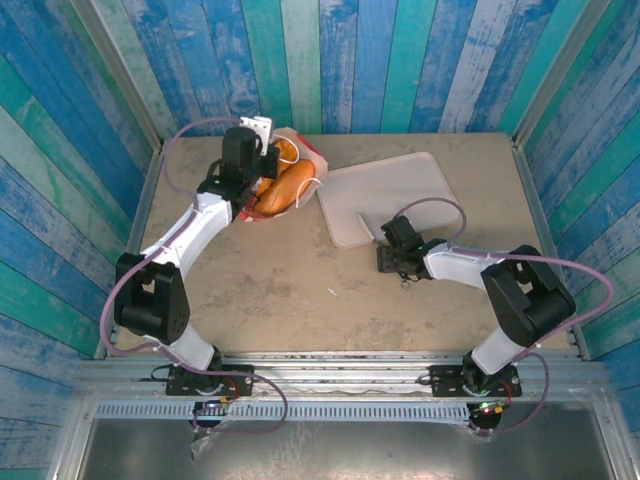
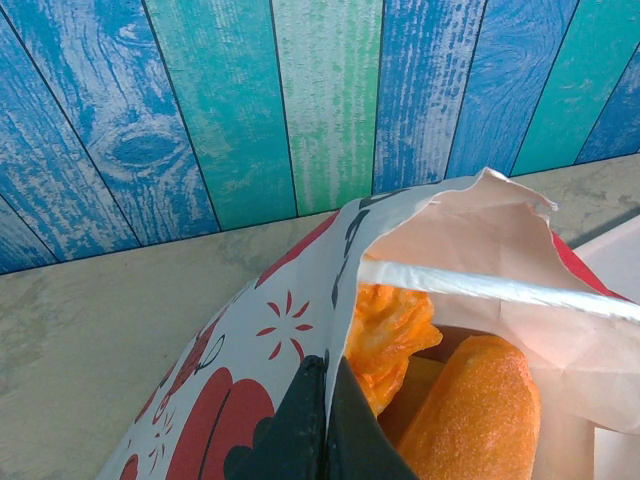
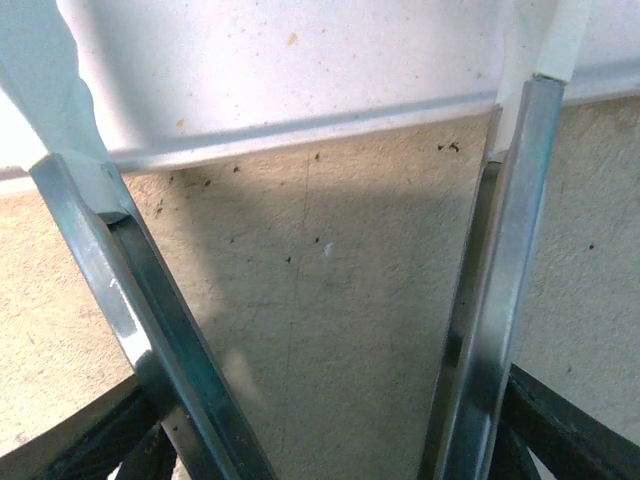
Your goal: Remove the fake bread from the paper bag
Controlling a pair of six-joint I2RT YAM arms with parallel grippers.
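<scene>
Blue-green plank walls (image 1: 350, 60) enclose a beige table (image 1: 280, 290); left gripper (image 2: 326, 400) pinches the paper bag (image 2: 250, 340), right gripper (image 1: 397, 260) closes on spread tongs (image 3: 500, 250).

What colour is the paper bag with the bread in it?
The paper bag is white with red shapes, clearest from the left wrist view.

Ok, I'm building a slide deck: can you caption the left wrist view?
Left pincer shut on the paper bag at its rim, fake bread visible inside the open mouth.
</scene>
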